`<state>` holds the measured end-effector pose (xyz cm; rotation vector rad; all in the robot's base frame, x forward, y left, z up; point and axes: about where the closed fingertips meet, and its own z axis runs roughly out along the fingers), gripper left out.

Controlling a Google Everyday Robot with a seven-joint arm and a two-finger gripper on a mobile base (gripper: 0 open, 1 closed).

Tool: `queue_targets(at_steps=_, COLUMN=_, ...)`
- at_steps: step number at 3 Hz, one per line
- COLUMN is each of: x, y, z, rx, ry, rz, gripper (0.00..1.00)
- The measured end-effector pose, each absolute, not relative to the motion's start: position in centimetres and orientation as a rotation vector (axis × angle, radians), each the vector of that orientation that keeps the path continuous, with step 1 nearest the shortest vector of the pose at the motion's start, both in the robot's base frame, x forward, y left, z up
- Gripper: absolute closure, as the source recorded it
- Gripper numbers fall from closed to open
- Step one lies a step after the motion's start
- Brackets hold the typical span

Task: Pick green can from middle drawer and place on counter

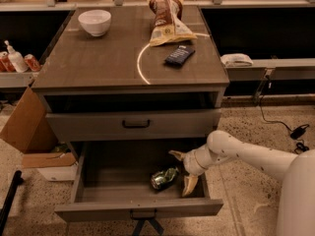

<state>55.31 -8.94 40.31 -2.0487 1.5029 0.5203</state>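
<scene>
The green can [164, 177] lies on its side on the floor of the open middle drawer [140, 208], right of centre. My gripper [181, 172] reaches into the drawer from the right on a white arm. Its two tan fingers are spread wide, one behind the can and one in front of it. The can's right end sits just left of the gap between them. The counter [103, 58] above has a pale curved arc mark.
On the counter stand a white bowl [95, 22], a chip bag [169, 21] and a dark flat packet [179, 55]. The upper drawer [133, 124] is closed. A cardboard box [27, 127] stands at the left. Red cans and a bottle [15, 60] sit on a left shelf.
</scene>
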Motion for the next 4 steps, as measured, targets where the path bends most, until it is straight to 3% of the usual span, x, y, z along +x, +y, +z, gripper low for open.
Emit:
queue_targets(at_steps=3, x=55.6, y=-7.7, z=36.6, rx=-2.083, ry=1.44, rz=0.538, gripper=0.0)
queue_targets(at_steps=4, x=55.6, y=-7.4, z=36.0, rx=-2.1, ry=1.429, rz=0.538, gripper=0.19)
